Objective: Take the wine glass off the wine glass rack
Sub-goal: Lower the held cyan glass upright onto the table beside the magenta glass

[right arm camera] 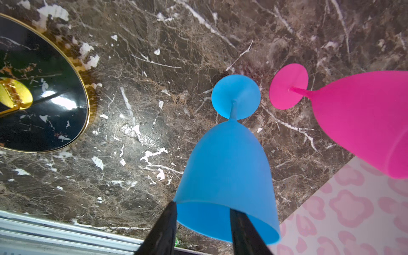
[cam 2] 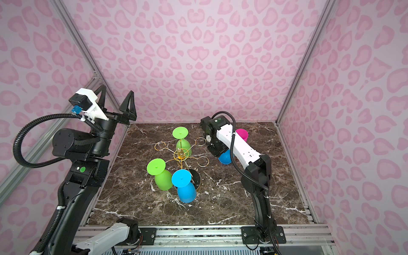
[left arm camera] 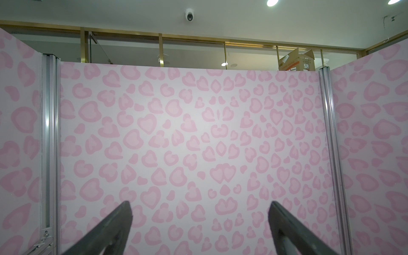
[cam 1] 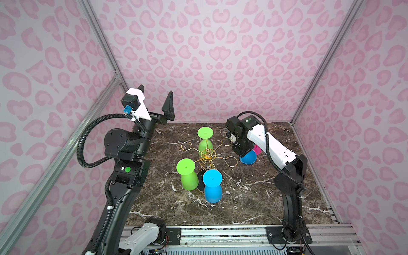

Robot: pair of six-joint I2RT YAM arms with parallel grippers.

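Right gripper (right arm camera: 202, 207) straddles blue glass (right arm camera: 227, 163) rim, jaws parted; glass stands at 3 o'clock of rack (cam 1: 207, 154). I count three glasses (cam 1: 187, 174) hanging. Left gripper (cam 1: 155, 89) spread, empty.

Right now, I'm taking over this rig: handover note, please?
Left gripper: open, empty, raised toward the back wall.
Right gripper: jaws apart astride the rim of the standing blue glass, upright on the table beside the pink glass, right of the rack.
Done: both are off the rack.
Left: near green glass, far green glass and hanging blue glass hang on hooks; probably back the right arm off first.
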